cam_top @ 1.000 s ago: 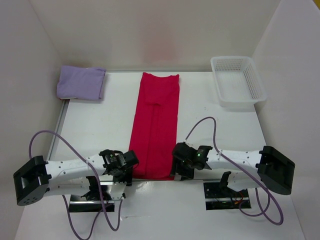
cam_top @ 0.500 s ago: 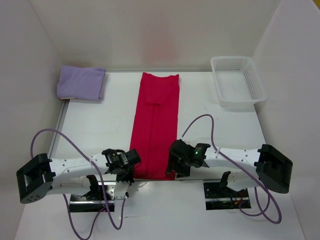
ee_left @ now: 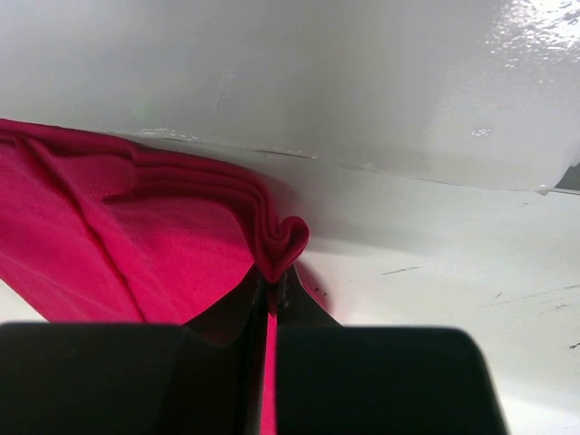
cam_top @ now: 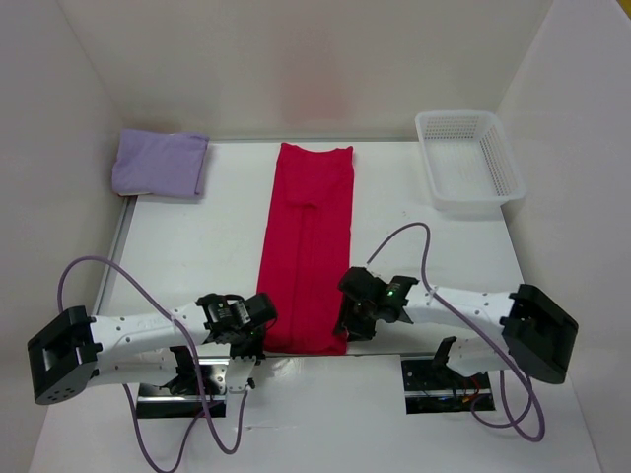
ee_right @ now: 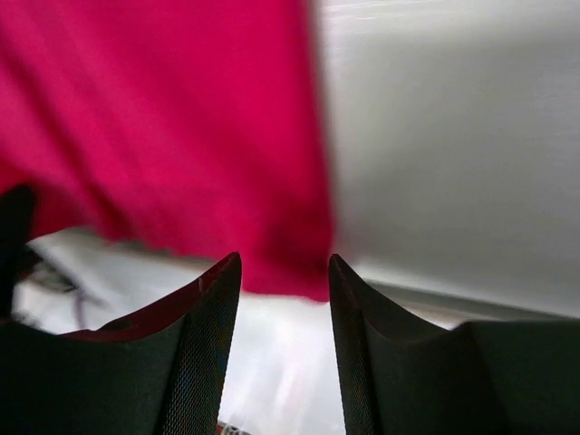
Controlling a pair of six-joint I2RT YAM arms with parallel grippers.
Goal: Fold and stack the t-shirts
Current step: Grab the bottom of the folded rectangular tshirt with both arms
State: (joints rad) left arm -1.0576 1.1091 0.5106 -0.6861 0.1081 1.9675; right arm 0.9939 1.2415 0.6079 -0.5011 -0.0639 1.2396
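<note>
A pinkish red t-shirt (cam_top: pixel 306 246), folded into a long narrow strip, runs from the back of the table to its near edge. My left gripper (cam_top: pixel 258 340) is at the strip's near left corner. In the left wrist view it (ee_left: pixel 270 281) is shut on a bunched fold of the red cloth (ee_left: pixel 136 245). My right gripper (cam_top: pixel 347 330) hovers at the near right corner. In the right wrist view its jaws (ee_right: pixel 285 267) stand open, and the blurred red corner (ee_right: pixel 181 136) lies just beyond the fingertips with nothing between them. A folded lavender t-shirt (cam_top: pixel 160 163) lies at the back left.
A white mesh basket (cam_top: pixel 469 158) stands at the back right against the wall. White walls close the table in on three sides. Both arms' purple cables (cam_top: pixel 99 271) loop above the near part of the table.
My left gripper has shut on the red shirt's near left corner. My right gripper is still at the near right corner, and its jaws have narrowed.
</note>
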